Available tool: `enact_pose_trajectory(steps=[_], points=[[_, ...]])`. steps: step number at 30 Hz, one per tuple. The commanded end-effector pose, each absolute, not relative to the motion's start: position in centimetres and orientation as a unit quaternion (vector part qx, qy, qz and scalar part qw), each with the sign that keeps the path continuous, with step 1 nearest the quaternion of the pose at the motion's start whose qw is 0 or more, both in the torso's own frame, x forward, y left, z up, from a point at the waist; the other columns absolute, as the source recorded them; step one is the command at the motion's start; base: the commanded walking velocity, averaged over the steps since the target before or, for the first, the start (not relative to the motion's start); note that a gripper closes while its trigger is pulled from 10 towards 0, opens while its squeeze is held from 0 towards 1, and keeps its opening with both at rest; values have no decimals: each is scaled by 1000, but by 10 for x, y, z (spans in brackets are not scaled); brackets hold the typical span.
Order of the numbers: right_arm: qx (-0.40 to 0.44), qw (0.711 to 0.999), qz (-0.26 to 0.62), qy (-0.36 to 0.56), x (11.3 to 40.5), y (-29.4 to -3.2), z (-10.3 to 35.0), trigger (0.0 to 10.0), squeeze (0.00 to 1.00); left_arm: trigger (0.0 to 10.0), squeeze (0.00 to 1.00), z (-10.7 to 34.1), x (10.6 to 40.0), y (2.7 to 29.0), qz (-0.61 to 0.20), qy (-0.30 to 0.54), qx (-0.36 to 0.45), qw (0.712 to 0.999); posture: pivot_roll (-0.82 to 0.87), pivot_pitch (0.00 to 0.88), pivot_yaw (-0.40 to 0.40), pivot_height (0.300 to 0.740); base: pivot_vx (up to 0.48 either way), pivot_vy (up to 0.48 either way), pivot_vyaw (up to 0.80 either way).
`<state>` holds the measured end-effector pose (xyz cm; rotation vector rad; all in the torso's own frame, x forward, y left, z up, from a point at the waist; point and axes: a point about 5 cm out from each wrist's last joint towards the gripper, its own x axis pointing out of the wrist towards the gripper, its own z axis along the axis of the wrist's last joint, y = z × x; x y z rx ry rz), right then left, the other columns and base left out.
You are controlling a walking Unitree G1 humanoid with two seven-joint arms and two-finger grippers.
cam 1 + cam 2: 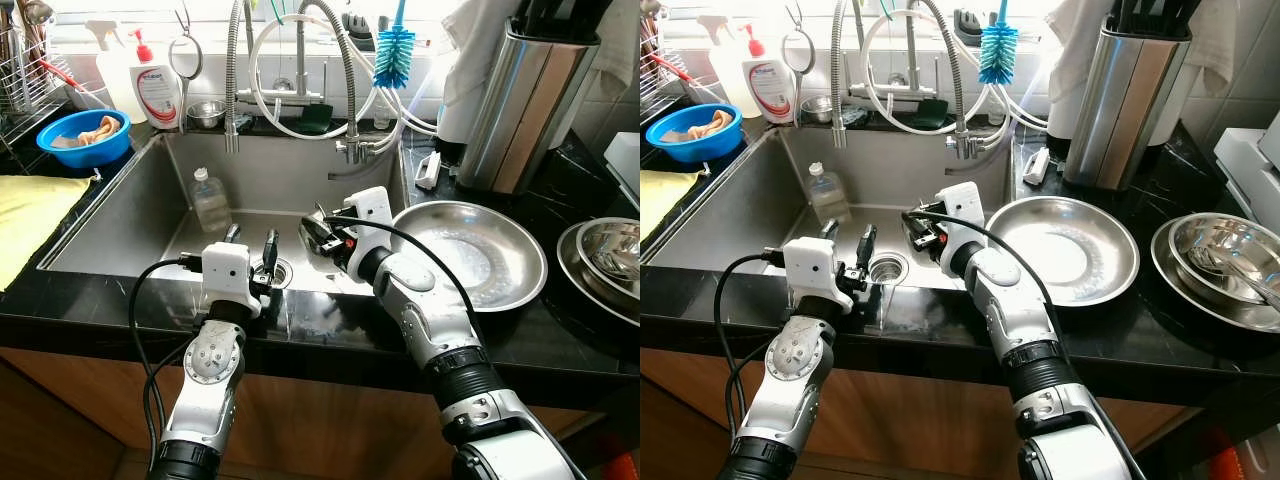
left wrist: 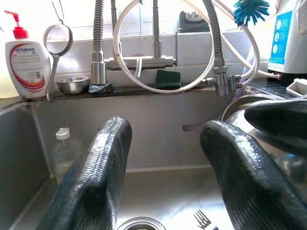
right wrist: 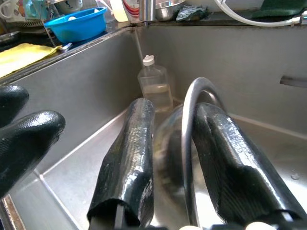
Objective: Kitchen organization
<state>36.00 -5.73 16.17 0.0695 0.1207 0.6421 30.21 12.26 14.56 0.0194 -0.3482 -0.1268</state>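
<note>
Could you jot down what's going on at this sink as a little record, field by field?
Place: steel sink set in a black counter
Left gripper: open, hovering over the drain, holding nothing
Right gripper: fingers closed on the rim of a steel bowl at the sink's right edge
In the sink: clear bottle, fork
Left of sink: blue bowl, yellow cloth
Behind: soap dispenser, blue brush

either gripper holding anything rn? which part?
The right gripper is shut on the thin rim of a small steel bowl, one finger on each side, over the sink. The left gripper is open and holds nothing.
</note>
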Motion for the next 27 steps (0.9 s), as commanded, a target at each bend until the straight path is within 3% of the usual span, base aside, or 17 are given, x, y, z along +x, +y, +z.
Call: enact_pose_trajectory(steps=[1, 4, 5, 6, 7, 11, 12, 13, 20, 27], points=[[29, 946, 318, 47, 362, -53, 168, 10000, 0, 10000, 0, 143, 303, 123, -65, -163, 13, 984, -90, 0, 9, 740, 0, 0, 0], [31, 944, 325, 55, 360, -51, 165, 10000, 0, 10000, 0, 142, 303, 123, -67, -163, 13, 984, -91, 0, 10, 740, 0, 0, 0], [28, 943, 326, 54, 360, -50, 164, 10000, 251, 10000, 0, 142, 303, 122, -68, -163, 13, 984, -92, 0, 11, 740, 0, 0, 0], [26, 944, 326, 53, 359, -50, 164, 10000, 251, 10000, 0, 142, 303, 122, -68, -163, 13, 984, -92, 0, 11, 740, 0, 0, 0], [25, 944, 326, 53, 359, -50, 164, 10000, 1000, 10000, 0, 142, 303, 122, -69, -162, 13, 984, -92, 0, 9, 740, 0, 0, 0], [5, 945, 322, 51, 359, -51, 164, 10000, 1000, 10000, 0, 141, 302, 120, -71, -162, 11, 984, -91, 0, 5, 740, 0, 0, 0], [0, 945, 322, 51, 360, -51, 164, 10000, 435, 10000, 0, 141, 302, 120, -71, -162, 11, 984, -91, 0, 5, 740, 0, 0, 0], [-5, 945, 322, 51, 360, -51, 164, 10000, 0, 10000, 0, 141, 302, 120, -72, -162, 11, 984, -91, 0, 5, 740, 0, 0, 0], [-32, 945, 321, 46, 360, -52, 165, 10000, 0, 10000, 0, 140, 301, 118, -73, -161, 8, 984, -92, 0, 0, 740, 0, 0, 0], [-89, 967, 231, -57, 361, -70, 196, 10000, 0, 10000, 0, 140, 301, 118, -72, -160, 9, 984, -98, 0, 2, 740, 0, 0, 0]])
